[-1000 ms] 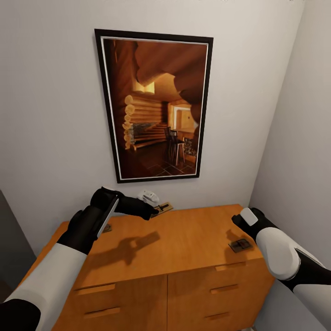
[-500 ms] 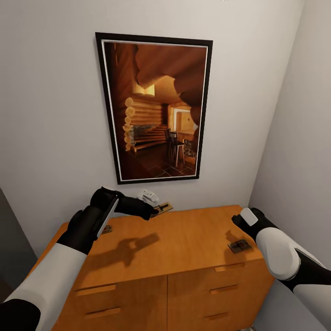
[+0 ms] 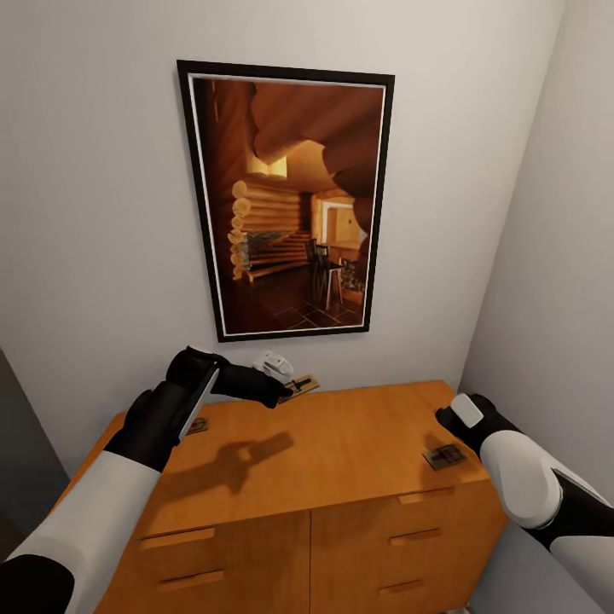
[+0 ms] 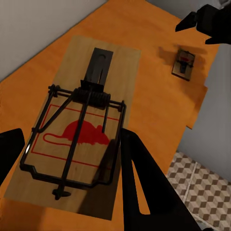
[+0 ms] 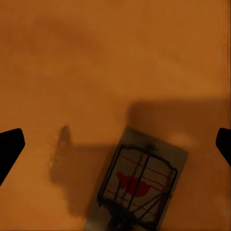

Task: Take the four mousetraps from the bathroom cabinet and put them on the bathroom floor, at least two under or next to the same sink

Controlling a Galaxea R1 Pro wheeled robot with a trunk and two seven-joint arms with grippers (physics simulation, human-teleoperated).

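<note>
Three flat tan wooden mousetraps (image 3: 445, 457) with dark wire are seen at the orange-brown cabinet (image 3: 341, 443), one at its right edge under the wide-open right tool (image 5: 115, 144), one (image 4: 82, 130) on its left part by the left arm, one held up off it between the fingers of the left tool (image 3: 281, 388); being judged light, stiff and snap-prone, each is best gripped by the board's edges.

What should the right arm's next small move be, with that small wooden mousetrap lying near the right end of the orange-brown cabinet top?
Probably lower the right gripper straight down and close it on the small tan wooden mousetrap. Its fingers are spread wide above the orange-brown wooden cabinet top, with the trap lying flat between them, slightly off centre, so a slight shift toward it may help first. The left gripper is busy at another trap.
</note>
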